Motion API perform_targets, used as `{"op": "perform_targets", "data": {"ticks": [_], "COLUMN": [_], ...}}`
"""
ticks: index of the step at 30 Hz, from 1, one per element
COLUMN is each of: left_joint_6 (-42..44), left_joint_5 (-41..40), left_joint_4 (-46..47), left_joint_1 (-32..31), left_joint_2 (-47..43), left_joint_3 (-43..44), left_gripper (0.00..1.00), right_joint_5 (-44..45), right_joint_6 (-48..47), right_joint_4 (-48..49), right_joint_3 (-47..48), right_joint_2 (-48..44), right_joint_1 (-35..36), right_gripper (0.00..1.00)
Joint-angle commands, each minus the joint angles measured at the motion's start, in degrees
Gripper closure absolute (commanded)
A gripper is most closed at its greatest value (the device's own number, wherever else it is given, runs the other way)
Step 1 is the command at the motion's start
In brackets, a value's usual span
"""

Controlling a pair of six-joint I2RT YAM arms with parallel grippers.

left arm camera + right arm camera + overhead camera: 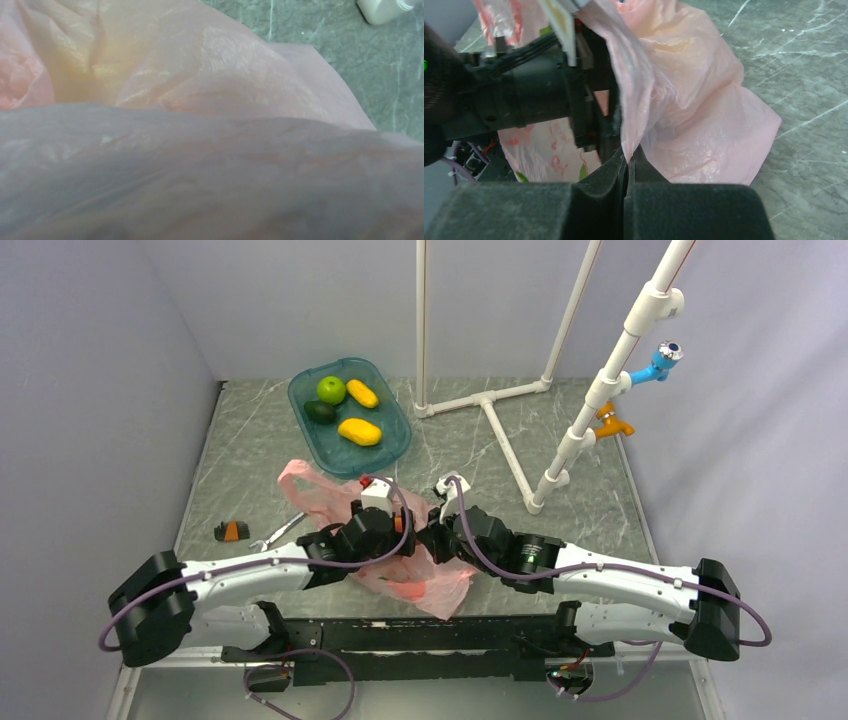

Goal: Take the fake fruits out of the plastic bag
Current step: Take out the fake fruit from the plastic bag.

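The bag (440,590) lies crumpled at the near middle of the table (250,440), under both wrists. A yellowish glow (95,60) inside it, maybe a fruit, lies ahead of the left gripper (405,540). Film partly covers its fingers, but they are open. The right gripper (628,159) is closed, pinching the bag's edge.

one plastic bag (310,490), one tray (390,443), two yellow fruits (360,431) (362,393), one green apple (331,390), one avocado (320,411), two arms (250,575) (620,575)
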Motion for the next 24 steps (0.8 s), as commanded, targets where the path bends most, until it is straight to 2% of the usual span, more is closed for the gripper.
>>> {"op": "perform_targets", "data": {"ticks": [1, 4, 7, 12, 15, 17, 24], "left_joint_6": [0.4, 1.2, 1.5, 2.1, 3.0, 3.2, -0.1], "left_joint_5": [-4.7, -4.4, -3.2, -2.1, -0.3, 2.3, 13.5], "left_joint_4": [1.6, 2.2, 2.9, 2.1, -1.2, -1.2, -0.7], "left_joint_1": [0.2, 0.7, 0.8, 0.9, 0.8, 0.9, 1.0], "left_joint_2": [4.5, 8.8, 12.7, 15.1, 12.6, 9.1, -3.2], "left_joint_3": [3.9, 5.7, 6.8, 8.6, 11.0, 10.6, 6.2], "left_gripper": [0.12, 0.12, 0.16, 0.31, 0.47, 0.52, 0.60], "right_joint_5": [-1.5, -1.3, -0.7, 0.2, 0.7, 1.2, 5.0], "right_joint_6": [1.0, 1.2, 1.4, 2.0, 2.6, 3.1, 6.6], "right_joint_4": [1.0, 0.6, -0.3, -1.2, -2.0, -2.0, -4.0], "right_joint_3": [0.0, -1.0, -1.7, -3.3, -4.8, -6.0, -9.1], "right_joint_2": [-2.5, -3.3, -4.1, -6.0, -6.7, -7.2, -7.0], "right_joint_1": [0.5, 0.7, 0.8, 0.8, 0.8, 0.7, 0.7], "right_gripper": [1.00, 1.00, 1.00, 1.00, 1.00, 1.00, 1.00]}}
